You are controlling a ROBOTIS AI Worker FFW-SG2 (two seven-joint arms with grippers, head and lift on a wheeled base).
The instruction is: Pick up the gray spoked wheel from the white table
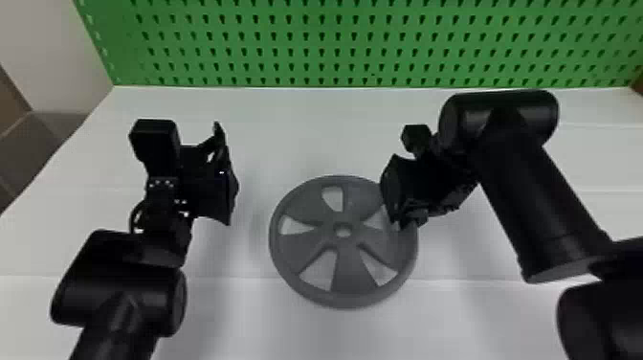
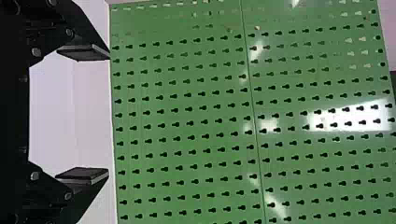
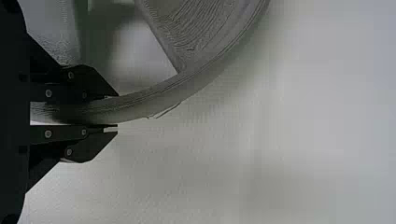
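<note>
Right gripper [image 1: 395, 206] grasping rim of gray spoked wheel [image 1: 353, 275]

The gray spoked wheel is sitting near the middle of the head view, at the white tabletop [image 1: 239, 316]; whether its underside is touching the surface, I cannot tell. Five broad spokes are radiating from a hub with a small central hole, and five openings between them are letting the white show through.

The right arm [image 1: 540, 201] is reaching in from the right side, and its gripper is covering part of the wheel's right edge, toward the far side. In the right wrist view, its two fingers [image 3: 86, 86] are closing around the rim, one lying along each side, with the curved edge passing between them.

The left gripper [image 1: 228, 186] is hovering to the left of the wheel, well apart from it and holding nothing. In the left wrist view, its fingers [image 2: 83, 52] are standing wide apart.

A green perforated panel [image 1: 335, 45] is rising along the tabletop's far edge, and a pale wall [image 1: 43, 52] is meeting it at the left.
</note>
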